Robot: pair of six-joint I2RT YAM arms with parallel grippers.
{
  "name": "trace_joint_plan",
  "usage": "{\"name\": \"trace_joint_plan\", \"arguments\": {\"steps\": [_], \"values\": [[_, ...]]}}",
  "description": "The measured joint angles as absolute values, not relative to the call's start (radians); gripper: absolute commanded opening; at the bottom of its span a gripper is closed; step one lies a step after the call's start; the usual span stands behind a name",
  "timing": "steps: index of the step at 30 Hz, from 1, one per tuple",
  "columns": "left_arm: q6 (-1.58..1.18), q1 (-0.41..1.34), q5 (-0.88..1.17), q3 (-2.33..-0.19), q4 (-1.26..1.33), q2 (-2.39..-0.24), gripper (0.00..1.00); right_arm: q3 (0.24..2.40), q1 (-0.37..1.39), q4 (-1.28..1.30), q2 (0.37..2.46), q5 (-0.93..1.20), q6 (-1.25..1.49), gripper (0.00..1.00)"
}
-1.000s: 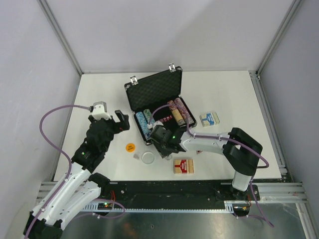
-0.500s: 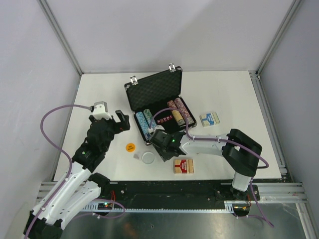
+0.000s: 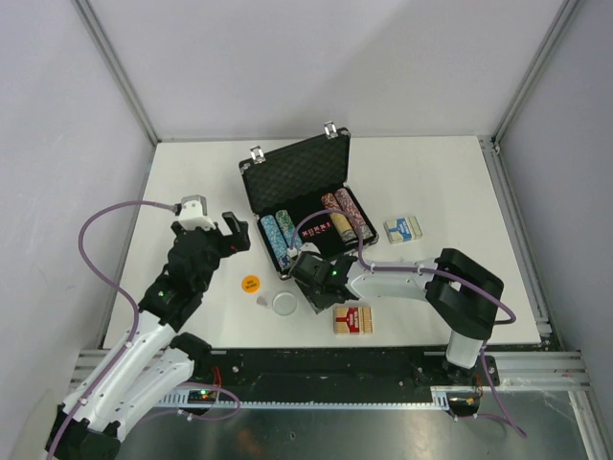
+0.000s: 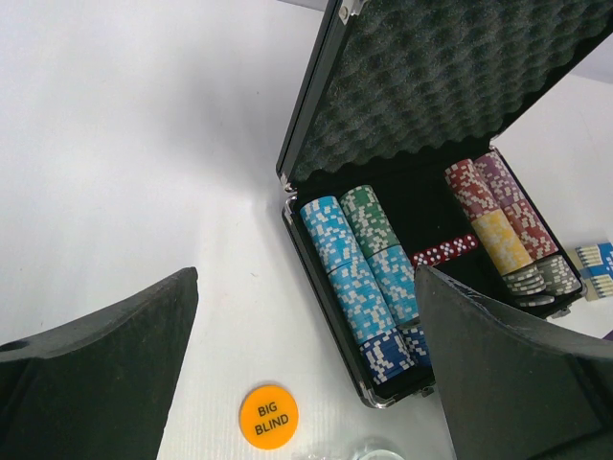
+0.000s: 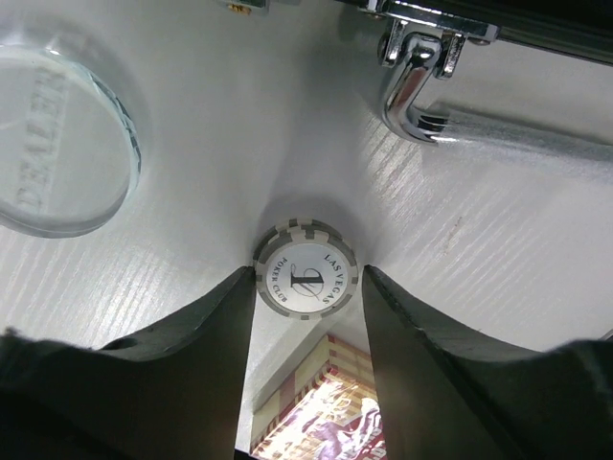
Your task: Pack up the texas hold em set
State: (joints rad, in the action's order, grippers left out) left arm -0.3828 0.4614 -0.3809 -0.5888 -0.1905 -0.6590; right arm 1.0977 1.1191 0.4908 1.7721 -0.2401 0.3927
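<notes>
Poised with right claw [image 5: 309, 287] half open astride the chip [image 5: 306, 278], flat on the surface [image 5: 239, 144] dead between the jaws, just short of the case handle [image 5: 421, 86] (pads perhaps grazing its rim, no sure grip).

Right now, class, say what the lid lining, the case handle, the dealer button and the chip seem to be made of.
Lining: dark soft foam, matte, with egg-crate dimples.
Handle: polished metal, probably chromed, with bright mirror-like reflections.
Dealer button: clear plastic or acrylic, see-through, with raised lettering.
Chip: likely plastic or clay composite, matte, with a printed centre.
</notes>
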Motion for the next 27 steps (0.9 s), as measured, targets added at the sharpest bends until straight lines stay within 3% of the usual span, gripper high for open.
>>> {"name": "trace_joint_plan", "arguments": {"steps": [7, 27], "values": [[-0.383, 0.461, -0.381, -0.589, -0.191, -0.659, 1.00, 1.092, 1.119, 0.479, 1.767, -0.254, 0.393, 0.67], [-0.383, 0.461, -0.362, -0.585, -0.191, -0.654, 1.00, 1.057, 1.086, 0.432, 1.756, -0.189, 0.418, 0.63]]}}
